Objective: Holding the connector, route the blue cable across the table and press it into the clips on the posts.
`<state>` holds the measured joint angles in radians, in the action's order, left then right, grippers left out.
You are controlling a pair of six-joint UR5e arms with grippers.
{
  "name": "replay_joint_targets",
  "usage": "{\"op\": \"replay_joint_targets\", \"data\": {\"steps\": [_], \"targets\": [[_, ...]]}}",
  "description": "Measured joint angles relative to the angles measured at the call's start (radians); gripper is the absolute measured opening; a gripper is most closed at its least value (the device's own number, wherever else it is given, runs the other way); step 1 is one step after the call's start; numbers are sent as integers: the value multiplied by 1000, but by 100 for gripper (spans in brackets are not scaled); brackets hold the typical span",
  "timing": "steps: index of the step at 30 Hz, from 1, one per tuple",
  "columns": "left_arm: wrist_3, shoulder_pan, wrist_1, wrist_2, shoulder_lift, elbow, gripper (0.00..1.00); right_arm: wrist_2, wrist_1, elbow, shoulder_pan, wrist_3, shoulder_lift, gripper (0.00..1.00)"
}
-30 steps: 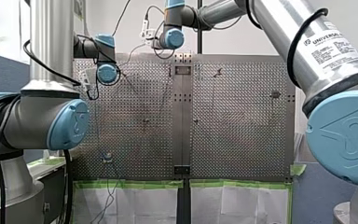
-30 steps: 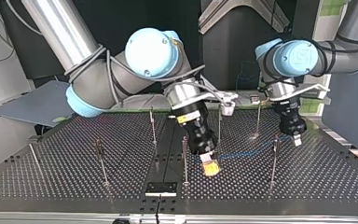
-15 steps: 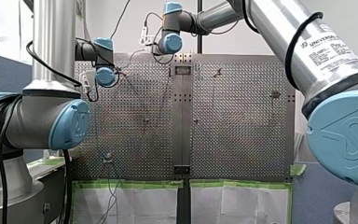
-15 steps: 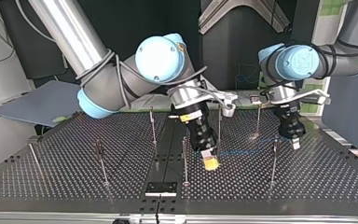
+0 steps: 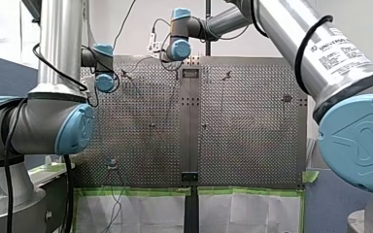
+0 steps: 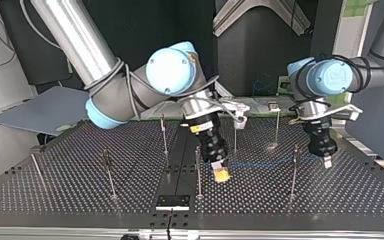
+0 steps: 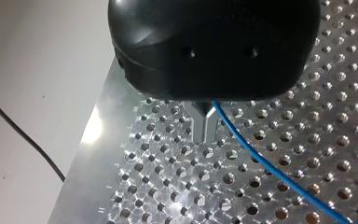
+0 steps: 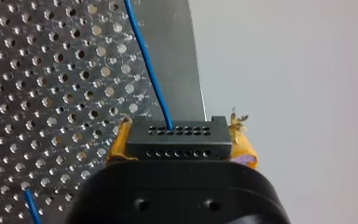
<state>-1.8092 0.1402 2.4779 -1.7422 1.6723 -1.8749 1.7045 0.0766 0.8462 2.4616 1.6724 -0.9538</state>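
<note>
My right hand (image 8: 182, 148) is closed on the black connector (image 8: 175, 136). The connector sits squarely between the hand's yellow pads (image 8: 118, 145), with two rows of small holes facing the wrist camera. The blue cable (image 8: 149, 65) leaves the connector's far face and runs straight ahead of the hand. It passes over the perforated tabletop (image 8: 51, 70) and along the edge of a plain metal strip (image 8: 177, 56). A second short piece of blue cable shows beside the hand, low over the holes.

In the top view my right hand (image 6: 221, 172) hangs tilted just above the tabletop (image 6: 80, 200). It is among the thin upright posts (image 6: 198, 172), with one just beside it and another a little behind it. From this hand the blue cable (image 6: 265, 163) stretches low across the tabletop to my left hand (image 6: 326, 160), passing a further post near that hand.

My left hand (image 7: 204, 129) has its metal fingers (image 7: 199, 123) drawn together, with only a thin dark slit between them and the tips just above the holes. The cable (image 7: 261, 161) comes out at the root of the fingers, just beside them, and trails away over the tabletop. Whether the fingers pinch it I cannot tell.
</note>
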Motion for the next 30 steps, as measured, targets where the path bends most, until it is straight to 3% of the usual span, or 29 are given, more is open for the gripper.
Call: {"op": "replay_joint_targets", "data": {"steps": [9, 19, 30], "targets": [[-14, 9, -3, 64, 41, 8, 0, -6, 0, 0, -4, 0, 3, 0], [-60, 21, -34, 77, 49, 11, 0, -11, -3, 0, 5, 1, 43, 0], [-104, 29, -58, 98, 54, 28, 0, -19, 3, -1, -15, 7, 57, 0]]}}
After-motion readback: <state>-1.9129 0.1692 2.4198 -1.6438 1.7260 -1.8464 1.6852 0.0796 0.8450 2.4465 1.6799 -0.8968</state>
